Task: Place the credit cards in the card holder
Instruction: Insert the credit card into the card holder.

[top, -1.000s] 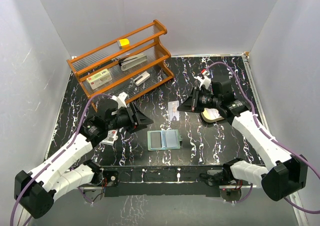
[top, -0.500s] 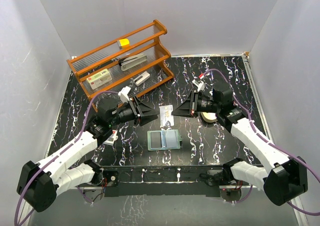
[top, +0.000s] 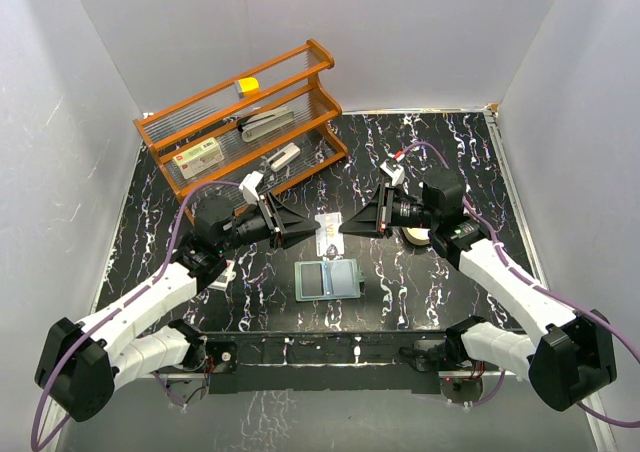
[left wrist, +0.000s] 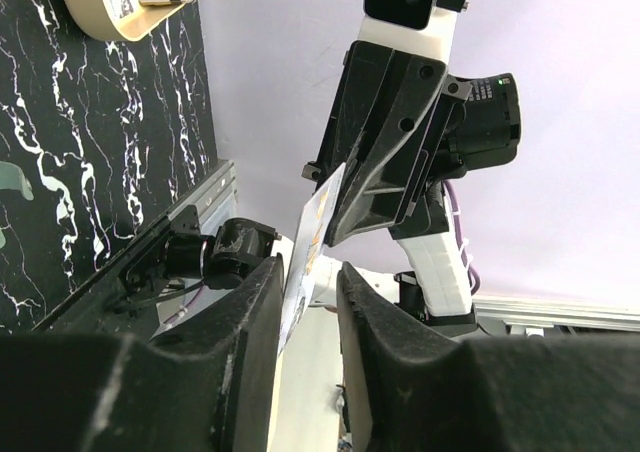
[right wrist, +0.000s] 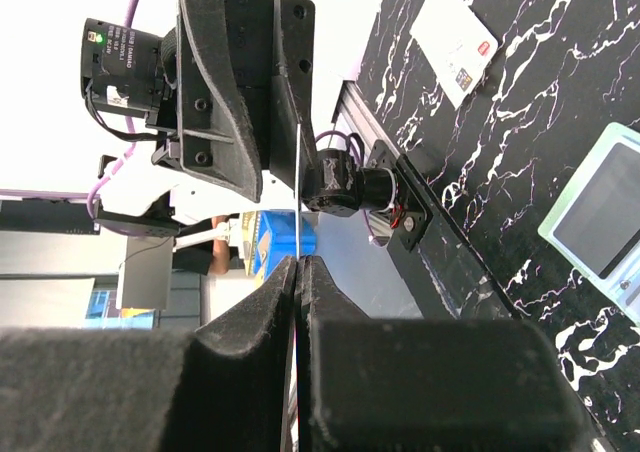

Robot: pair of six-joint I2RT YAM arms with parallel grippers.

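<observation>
Card (top: 327,224): on edge in mid-air between both grippers, above the open holder (top: 329,280).
Handling: light, stiff, slick; best pinched on its flat faces.
Right gripper (right wrist: 299,260): clamped on the card.
Left gripper (left wrist: 305,282): narrowly apart around the card, not clearly pinching.
Right wrist only: second card (right wrist: 455,37) flat on table (right wrist: 520,102).

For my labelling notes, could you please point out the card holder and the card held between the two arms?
card holder (top: 328,279): top external view, middle of its open inside.
held card (left wrist: 315,234): left wrist view, middle of its printed face.
</observation>
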